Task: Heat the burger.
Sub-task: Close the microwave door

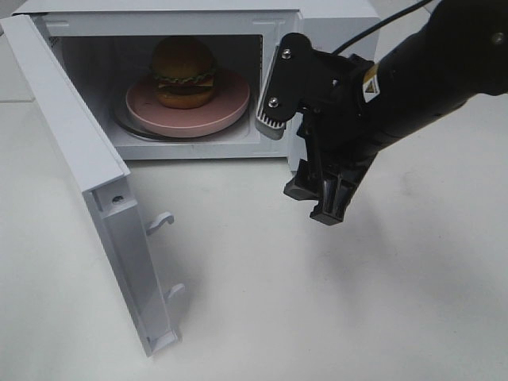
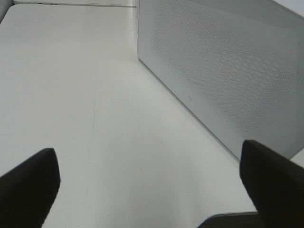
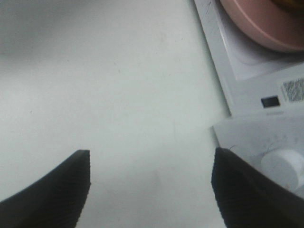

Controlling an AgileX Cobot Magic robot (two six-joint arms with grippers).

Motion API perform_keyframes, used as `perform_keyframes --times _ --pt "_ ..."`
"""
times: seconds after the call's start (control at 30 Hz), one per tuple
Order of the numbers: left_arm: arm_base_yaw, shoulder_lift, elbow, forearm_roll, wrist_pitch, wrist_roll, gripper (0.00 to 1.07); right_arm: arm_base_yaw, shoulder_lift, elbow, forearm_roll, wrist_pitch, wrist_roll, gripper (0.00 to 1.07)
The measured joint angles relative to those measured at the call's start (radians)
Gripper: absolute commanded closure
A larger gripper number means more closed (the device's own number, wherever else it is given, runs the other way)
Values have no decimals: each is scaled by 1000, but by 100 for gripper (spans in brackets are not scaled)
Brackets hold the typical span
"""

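- Burger [image 1: 184, 71]: upright and roughly centred on a pink plate [image 1: 230, 107], inside the cavity of the microwave [image 1: 333, 16].
- Plate: rests on the glass turntable [image 1: 127, 127] on the cavity floor.
- Door [image 1: 79, 151]: wide open, swung out to the left of the high view, with two latch hooks [image 1: 159, 222] exposed on its inner edge.
- Right hand [image 1: 317, 200]: hangs above the surface [image 1: 238, 302] just in front of the microwave's right front corner, outside the cavity and apart from the burger. Its fingers are spread with nothing between them.
- Knob [image 3: 285, 164]: white, on the control panel, close beside one right finger in the wrist view; contact cannot be told.
- Left hand [image 2: 149, 190]: outside the high view. Its own camera shows the fingers wide apart and empty, over the surface beside the microwave door's outer face.
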Motion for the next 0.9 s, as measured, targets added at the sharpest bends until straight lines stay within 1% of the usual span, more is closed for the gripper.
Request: perform_keyframes --times 0.07,0.13,0.23,0.3,0.4,0.47,0.6,0.67,0.77,0.83,0.9 --pt "0 0 0 0 0 0 9 0 -15 10 1 18 44 37" --pt "0 0 0 0 0 0 9 0 -68 40 2 89 223 36" --pt "0 0 0 0 0 0 9 0 -82 44 2 111 276 34" --pt "0 0 0 0 0 0 9 0 -125 57 2 219 438 30" --pt "0 0 0 0 0 0 9 0 -135 60 2 254 468 30" --pt "0 0 0 0 0 0 9 0 -161 64 -1 349 525 31" --pt "0 0 0 0 0 0 9 0 -180 64 -9 424 553 31" --pt "0 0 0 0 0 0 9 0 -217 64 -12 500 578 31" --pt "0 0 0 0 0 0 9 0 -226 64 -13 510 582 31" --pt "0 0 0 0 0 0 9 0 -282 68 -14 564 606 31" --pt "0 0 0 0 0 0 9 0 -296 74 -14 569 606 31"
